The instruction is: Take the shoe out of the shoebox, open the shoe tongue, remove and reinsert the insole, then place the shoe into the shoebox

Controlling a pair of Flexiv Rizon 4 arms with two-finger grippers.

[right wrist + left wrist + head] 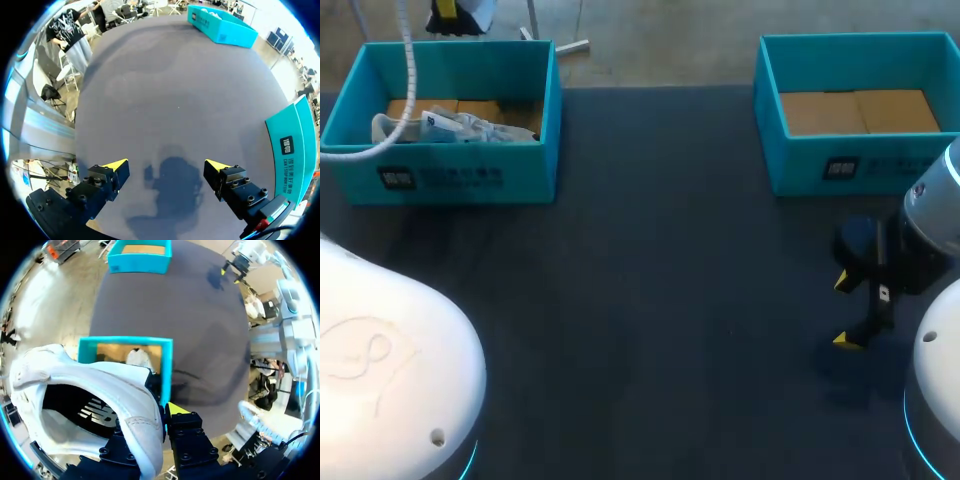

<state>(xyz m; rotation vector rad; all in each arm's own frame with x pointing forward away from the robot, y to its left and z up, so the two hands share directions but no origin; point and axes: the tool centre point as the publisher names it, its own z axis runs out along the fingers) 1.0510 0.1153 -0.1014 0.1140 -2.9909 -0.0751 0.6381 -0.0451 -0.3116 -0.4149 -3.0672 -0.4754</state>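
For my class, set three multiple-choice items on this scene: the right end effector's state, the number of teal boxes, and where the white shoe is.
1. The right end effector is: A open and empty; B shut and empty; C shut on an insole.
2. How many teal boxes stand on the table? A one; B two; C three.
3. Where is the white shoe? A flat on the table; B in the right end effector; C in the left end effector.
Answers: 1 A, fingers apart over bare table. 2 B, one at each far corner. 3 C, the collar sits clamped between its fingers.
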